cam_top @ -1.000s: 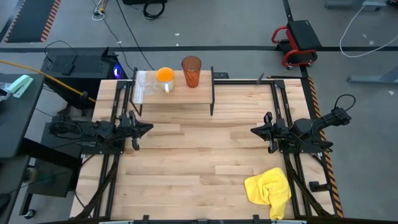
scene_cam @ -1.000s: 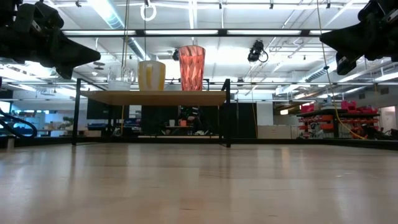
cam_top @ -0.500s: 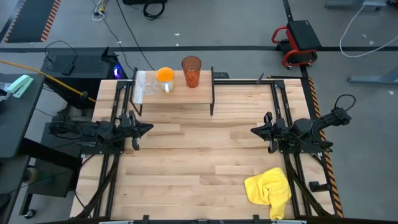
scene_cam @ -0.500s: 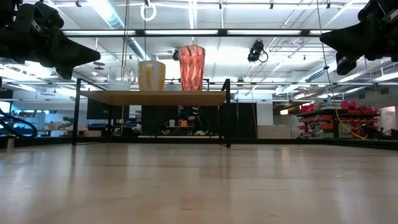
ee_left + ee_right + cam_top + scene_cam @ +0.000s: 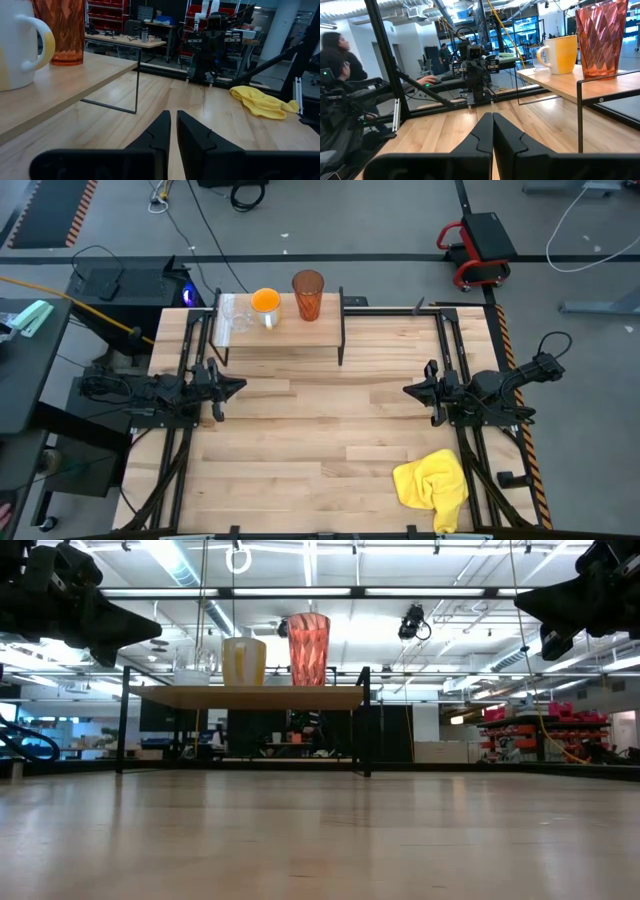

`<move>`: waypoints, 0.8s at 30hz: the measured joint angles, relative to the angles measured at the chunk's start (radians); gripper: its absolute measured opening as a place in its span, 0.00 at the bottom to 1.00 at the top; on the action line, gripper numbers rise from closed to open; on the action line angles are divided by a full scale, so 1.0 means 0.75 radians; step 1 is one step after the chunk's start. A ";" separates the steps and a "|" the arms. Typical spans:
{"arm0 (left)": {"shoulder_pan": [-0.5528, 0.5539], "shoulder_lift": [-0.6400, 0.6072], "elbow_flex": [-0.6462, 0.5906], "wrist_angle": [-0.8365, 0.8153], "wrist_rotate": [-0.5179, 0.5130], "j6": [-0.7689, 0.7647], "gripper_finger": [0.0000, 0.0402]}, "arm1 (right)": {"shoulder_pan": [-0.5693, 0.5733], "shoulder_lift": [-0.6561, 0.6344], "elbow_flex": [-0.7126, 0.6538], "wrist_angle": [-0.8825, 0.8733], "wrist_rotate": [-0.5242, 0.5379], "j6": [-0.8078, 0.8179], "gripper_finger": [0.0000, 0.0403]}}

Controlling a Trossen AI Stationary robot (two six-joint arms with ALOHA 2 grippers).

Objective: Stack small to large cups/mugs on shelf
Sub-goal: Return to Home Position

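glass (image 5: 238, 320), mug (image 5: 265, 303), tumbler (image 5: 308, 294) stand on shelf (image 5: 290, 336); left gripper (image 5: 238, 387), right gripper (image 5: 407, 391) pinched closed, empty

text: none legible | labels/brands/numbers: none readable in any view | signs: none

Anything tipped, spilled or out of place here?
Nothing stands out. The small clear glass, orange mug with pale handle and tall ribbed orange-red tumbler stand upright in a row on the light wooden shelf. A crumpled yellow cloth lies on the tabletop near the right gripper; the left gripper waits opposite.
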 joint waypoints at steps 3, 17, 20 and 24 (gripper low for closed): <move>0.000 0.000 0.000 0.000 0.000 0.000 0.09 | 0.000 0.000 0.000 0.000 0.000 0.000 0.02; 0.000 0.000 0.000 0.000 0.000 0.000 0.10 | 0.000 0.000 0.000 0.000 0.000 0.000 0.02; 0.000 0.000 0.000 0.000 0.000 0.000 0.10 | 0.000 0.000 0.000 0.000 0.000 0.000 0.02; 0.000 0.000 0.000 0.000 0.000 0.000 0.08 | 0.000 0.000 0.000 0.000 0.000 0.000 0.02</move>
